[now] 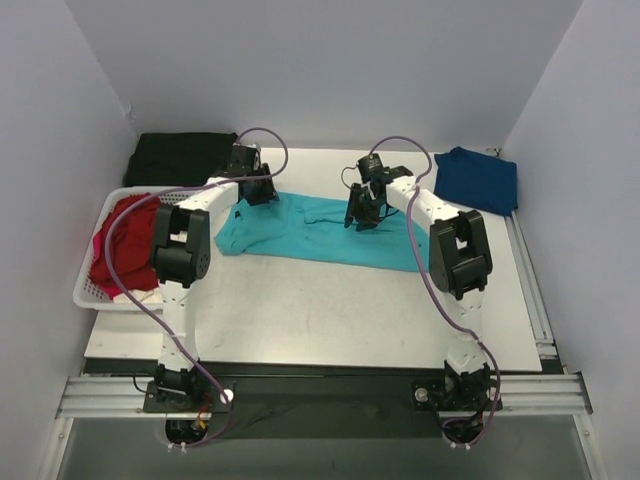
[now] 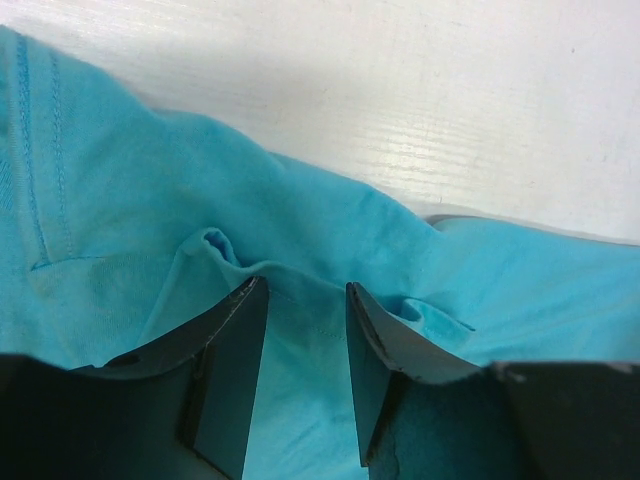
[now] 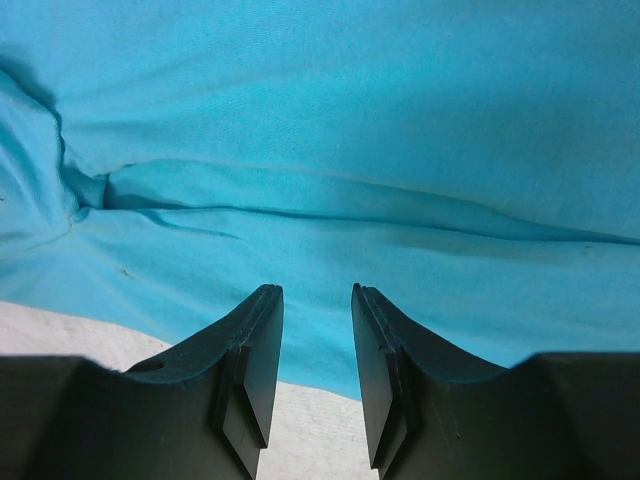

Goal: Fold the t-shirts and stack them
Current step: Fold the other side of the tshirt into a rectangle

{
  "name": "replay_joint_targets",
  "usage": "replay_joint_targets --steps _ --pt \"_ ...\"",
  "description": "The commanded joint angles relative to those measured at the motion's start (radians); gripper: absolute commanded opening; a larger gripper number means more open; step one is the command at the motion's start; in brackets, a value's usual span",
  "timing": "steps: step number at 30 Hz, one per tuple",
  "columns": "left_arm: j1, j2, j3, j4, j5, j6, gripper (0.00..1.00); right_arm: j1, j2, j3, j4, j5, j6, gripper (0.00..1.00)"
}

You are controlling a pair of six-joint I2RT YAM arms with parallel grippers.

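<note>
1. Top external view: the turquoise t-shirt lies spread sideways across the far half of the white table, rumpled along its far edge
2. Same view: the left gripper is down at the shirt's far left part, and the right gripper is down on its middle right part; both arms reach forward from their bases at the near edge
3. Same view: the navy t-shirt lies folded in a flat rectangle at the far right corner of the table, well apart from the turquoise one
4. Same view: the red t-shirt is bunched inside the white basket at the table's left side, and a black cloth lies beyond the basket at the far left
5. Left wrist view: the left gripper has its jaws apart, and turquoise cloth shows in the gap; a small raised fold sits just off the left fingertip, and a stitched hem runs down the left side
6. Left wrist view: bare table shows beyond the shirt's edge
7. Right wrist view: the right gripper also has its jaws apart, poised over the shirt's near edge, with nothing clamped between them
8. Right wrist view: the turquoise cloth fills most of the picture, creased by one long fold running across, with a strip of table at the lower left
</note>
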Motion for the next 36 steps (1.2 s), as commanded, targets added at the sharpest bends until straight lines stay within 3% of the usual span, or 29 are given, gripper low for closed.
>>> replay_joint_targets --steps 1,8,16,36 --pt "-0.003 -0.062 -0.012 0.081 0.007 0.016 0.47 -0.001 0.003 0.041 -0.034 -0.015 0.008 0.35" --pt "0.002 -0.119 -0.079 0.124 -0.101 0.022 0.47 0.003 0.004 0.041 -0.035 -0.018 0.01 0.35" --pt "0.023 -0.142 -0.082 0.138 -0.101 0.039 0.47 0.008 0.02 0.061 -0.041 -0.026 0.01 0.35" --pt "0.042 -0.025 0.047 -0.049 -0.167 0.022 0.47 0.01 0.033 0.082 -0.057 -0.022 0.013 0.35"
